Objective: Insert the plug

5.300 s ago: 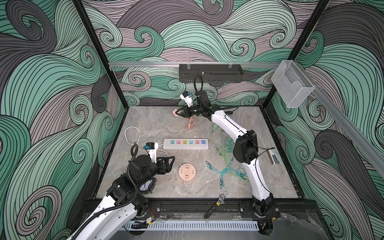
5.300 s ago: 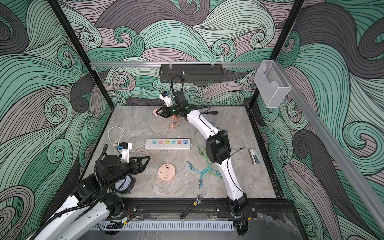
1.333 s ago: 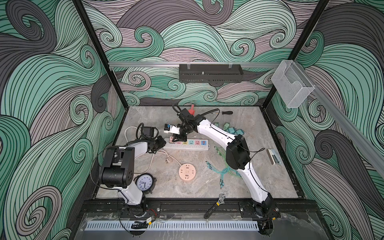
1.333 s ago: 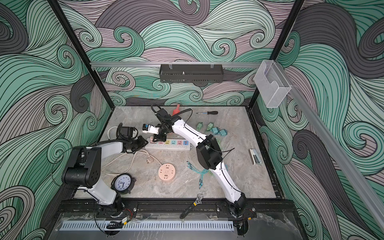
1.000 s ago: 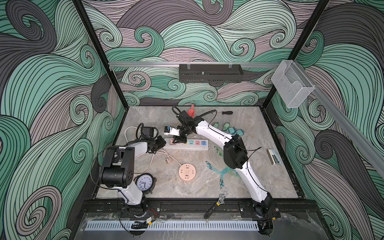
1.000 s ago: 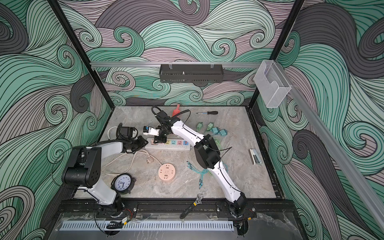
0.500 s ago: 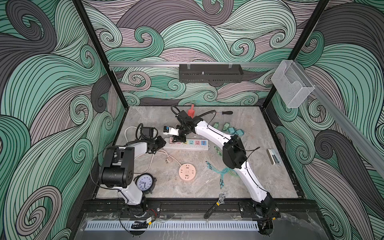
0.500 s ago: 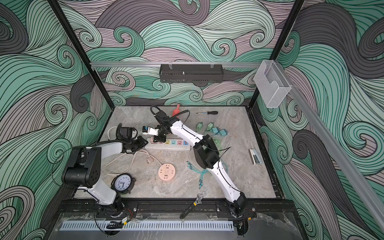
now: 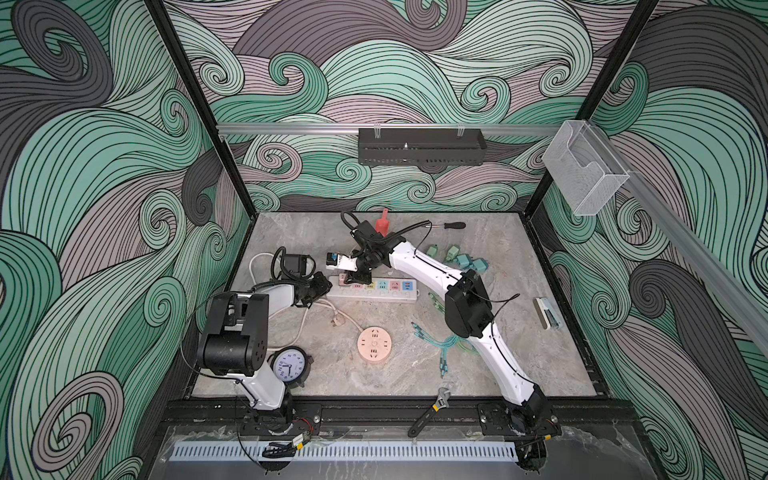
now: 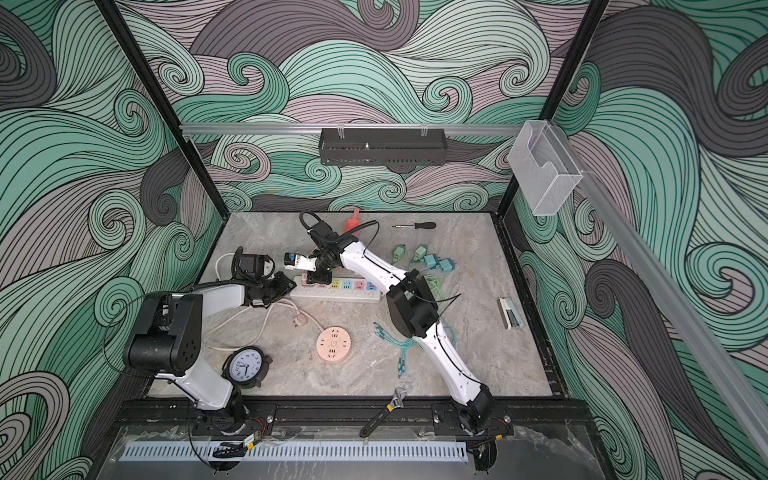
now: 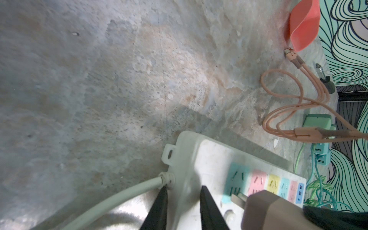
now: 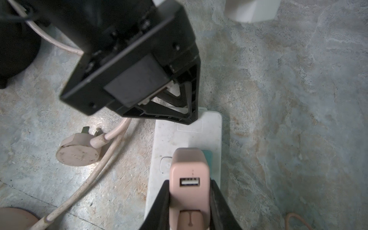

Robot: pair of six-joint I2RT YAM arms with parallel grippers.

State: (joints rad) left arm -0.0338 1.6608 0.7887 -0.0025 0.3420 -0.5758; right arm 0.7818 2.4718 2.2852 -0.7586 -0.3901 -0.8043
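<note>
A white power strip (image 9: 376, 296) (image 10: 347, 295) with coloured sockets lies mid-table. My right gripper (image 12: 189, 185) (image 9: 357, 277) is shut on a pink USB charger plug (image 12: 189, 169) (image 11: 274, 211), held over the teal socket (image 11: 237, 175) at the strip's cable end. A metal prong (image 11: 239, 197) shows between the plug body and that socket. My left gripper (image 11: 183, 189) (image 9: 323, 286) is shut on the strip's end, with its fingers either side of the corner beside the white cable (image 11: 123, 195).
A loose beige plug (image 12: 77, 153) and its cord lie beside the strip. A round pink socket hub (image 9: 374, 344), a clock (image 9: 289, 365), teal cables (image 9: 449, 345), green adapters (image 9: 461, 259), a red scoop (image 9: 382, 224), a screwdriver (image 9: 449, 225) and a stapler (image 9: 547, 312) lie around.
My right gripper has come down from the back of the table with the pink plug, toward the strip's cable end. The left arm has come down to the strip's cable end and shut its gripper.
</note>
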